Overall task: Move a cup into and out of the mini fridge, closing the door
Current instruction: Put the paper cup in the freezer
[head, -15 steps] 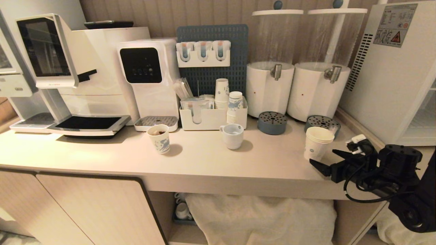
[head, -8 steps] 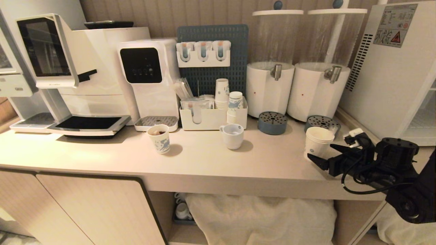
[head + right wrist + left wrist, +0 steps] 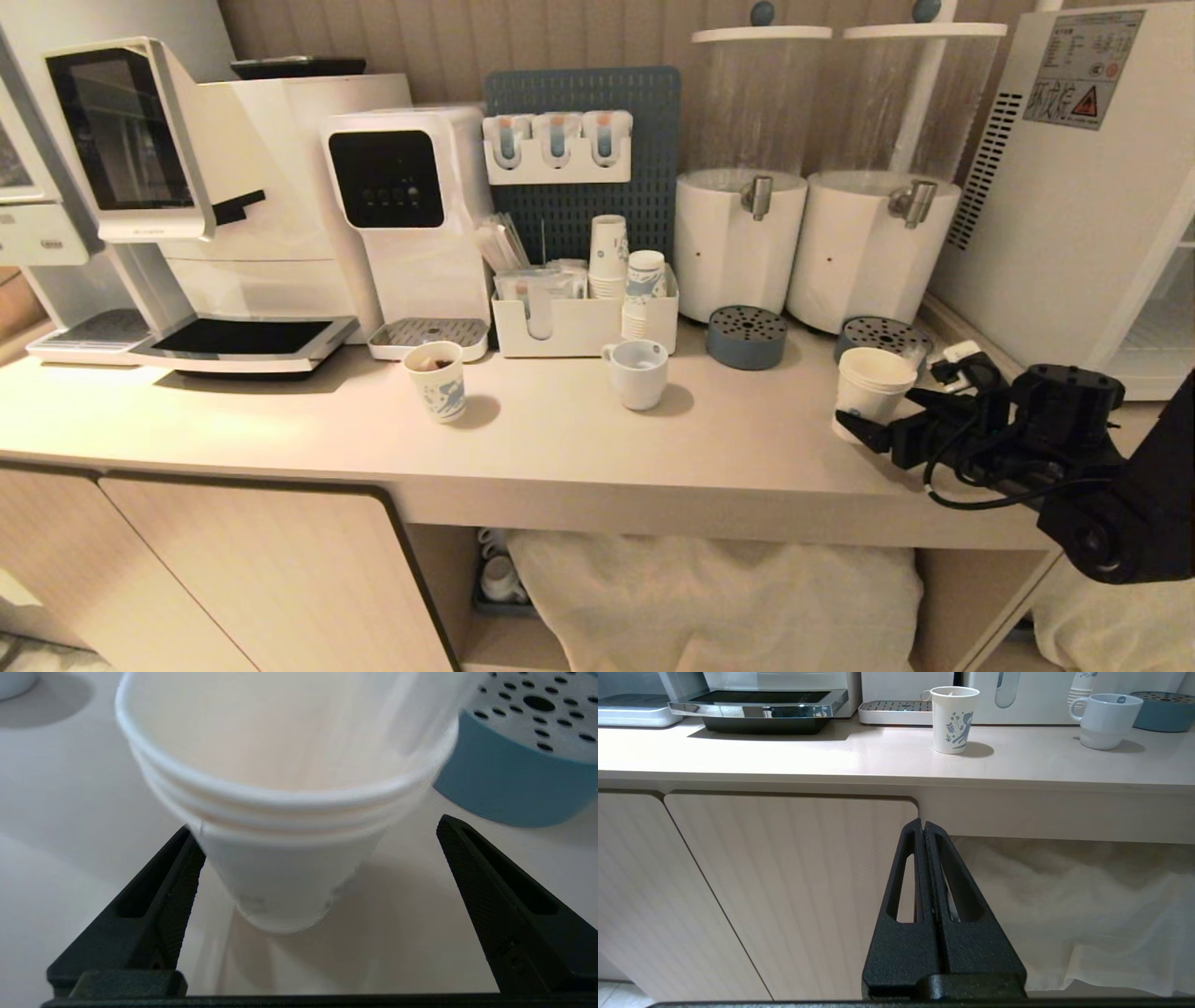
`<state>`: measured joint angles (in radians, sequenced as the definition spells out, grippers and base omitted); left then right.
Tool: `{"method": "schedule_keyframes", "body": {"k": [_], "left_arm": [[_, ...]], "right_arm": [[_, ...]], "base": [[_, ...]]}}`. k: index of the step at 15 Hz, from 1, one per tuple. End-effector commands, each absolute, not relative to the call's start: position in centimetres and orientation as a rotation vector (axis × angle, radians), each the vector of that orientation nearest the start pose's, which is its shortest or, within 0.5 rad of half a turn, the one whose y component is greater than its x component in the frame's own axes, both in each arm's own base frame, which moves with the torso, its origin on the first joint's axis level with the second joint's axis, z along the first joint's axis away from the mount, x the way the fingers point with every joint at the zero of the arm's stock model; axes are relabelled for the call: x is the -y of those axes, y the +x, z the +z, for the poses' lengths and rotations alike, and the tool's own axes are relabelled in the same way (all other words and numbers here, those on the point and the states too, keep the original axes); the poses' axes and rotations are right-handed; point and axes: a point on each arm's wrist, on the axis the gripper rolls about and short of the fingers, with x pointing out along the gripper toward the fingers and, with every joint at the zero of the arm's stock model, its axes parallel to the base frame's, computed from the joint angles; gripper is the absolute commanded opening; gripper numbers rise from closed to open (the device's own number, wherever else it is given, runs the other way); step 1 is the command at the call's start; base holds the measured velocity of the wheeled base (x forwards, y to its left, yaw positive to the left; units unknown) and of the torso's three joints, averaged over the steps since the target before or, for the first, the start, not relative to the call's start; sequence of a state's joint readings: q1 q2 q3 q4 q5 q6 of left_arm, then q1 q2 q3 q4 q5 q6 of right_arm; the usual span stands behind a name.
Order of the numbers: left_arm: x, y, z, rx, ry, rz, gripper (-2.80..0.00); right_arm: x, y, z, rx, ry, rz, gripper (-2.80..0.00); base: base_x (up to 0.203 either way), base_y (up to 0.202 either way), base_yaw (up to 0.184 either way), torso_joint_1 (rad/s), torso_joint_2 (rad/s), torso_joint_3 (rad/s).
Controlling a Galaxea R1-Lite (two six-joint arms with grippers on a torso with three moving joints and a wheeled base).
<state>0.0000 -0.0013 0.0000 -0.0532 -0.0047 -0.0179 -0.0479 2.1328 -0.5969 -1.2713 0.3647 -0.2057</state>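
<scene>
The cup (image 3: 870, 397) stands upright on the worktop (image 3: 560, 439), mouth up and long axis vertical, near the right end in front of a round blue drip tray (image 3: 882, 338) and beside the mini fridge (image 3: 1074, 196). The right pincer (image 3: 882, 415) is spread wide around the cup's lower body; one finger (image 3: 154, 905) seems to touch it, though nothing is clamped. The left pincer (image 3: 922, 828) is fully closed and empty, below the worktop edge.

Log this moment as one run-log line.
phase: pre-grasp | right end effector: open, fingers either side of paper cup on counter | left end effector: shut, parked below counter | mini fridge: right of cup
</scene>
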Motion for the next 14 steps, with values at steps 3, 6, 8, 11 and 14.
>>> {"method": "schedule_keyframes", "body": {"k": [3, 6, 8, 11, 14], "left_arm": [[0.0, -2.2, 7.6, 0.037, -0.018, -0.005, -2.80], [0.0, -2.2, 7.6, 0.037, -0.020, -0.005, -2.80], [0.0, -2.2, 7.6, 0.037, -0.020, -0.005, -2.80], [0.0, -2.2, 7.6, 0.037, -0.020, -0.005, -2.80], [0.0, -2.2, 7.6, 0.037, -0.020, -0.005, -2.80]], "right_arm": [[0.7, 34.4, 5.6, -0.214, -0.153, 0.346, 0.00], [0.3, 34.8, 5.7, -0.218, -0.153, 0.360, 0.00], [0.0, 35.0, 5.7, -0.218, -0.154, 0.367, 0.00], [0.0, 35.3, 5.4, -0.226, -0.152, 0.367, -2.80], [0.0, 35.2, 5.3, -0.233, -0.152, 0.365, -2.80]], "base": [[0.000, 0.000, 0.000, 0.000, 0.00, 0.000], [0.000, 0.000, 0.000, 0.000, 0.00, 0.000], [0.000, 0.000, 0.000, 0.000, 0.00, 0.000], [0.000, 0.000, 0.000, 0.000, 0.00, 0.000], [0.000, 0.000, 0.000, 0.000, 0.00, 0.000]]}}
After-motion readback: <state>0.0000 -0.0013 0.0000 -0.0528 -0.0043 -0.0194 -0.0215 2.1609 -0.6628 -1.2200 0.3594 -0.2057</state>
